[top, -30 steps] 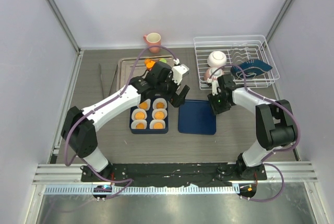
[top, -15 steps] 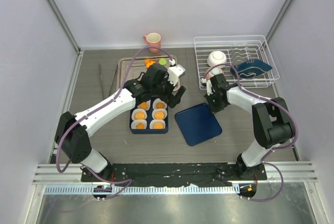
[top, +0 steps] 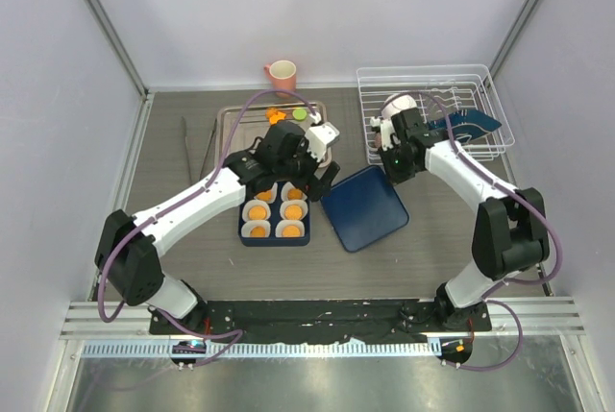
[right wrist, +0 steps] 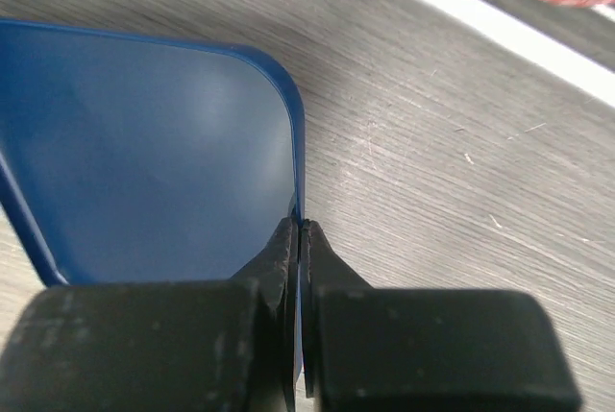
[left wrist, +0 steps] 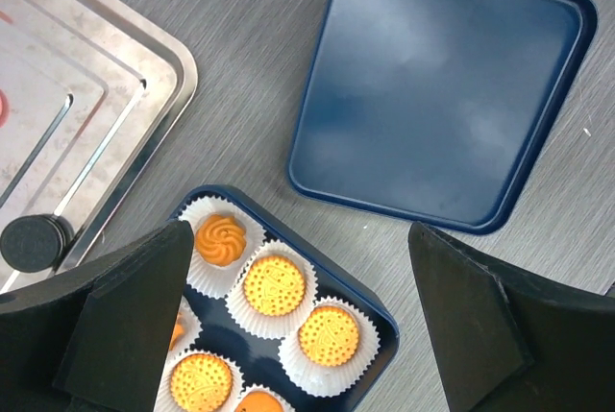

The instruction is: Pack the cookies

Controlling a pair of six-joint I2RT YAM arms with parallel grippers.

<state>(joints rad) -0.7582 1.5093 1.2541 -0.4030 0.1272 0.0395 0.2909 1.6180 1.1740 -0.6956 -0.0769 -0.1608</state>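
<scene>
Right gripper [right wrist: 300,231] clamped on dark blue lid [right wrist: 144,143] rim, left gripper [left wrist: 298,230] spread wide above orange cookies [left wrist: 274,284] in dark blue box [left wrist: 382,314], black cookie [left wrist: 34,242] on steel tray [left wrist: 144,76], embossing unreadable.

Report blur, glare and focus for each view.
Top external: evenly lit and sharp. Left wrist: pale sheen on the blue lid, cookies crisp. Right wrist: right gripper soft near the lens, table grain sharp.

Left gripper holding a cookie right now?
No, in the left wrist view the left gripper stands wide open above the dark blue cookie box, nothing between its fingers.
</scene>
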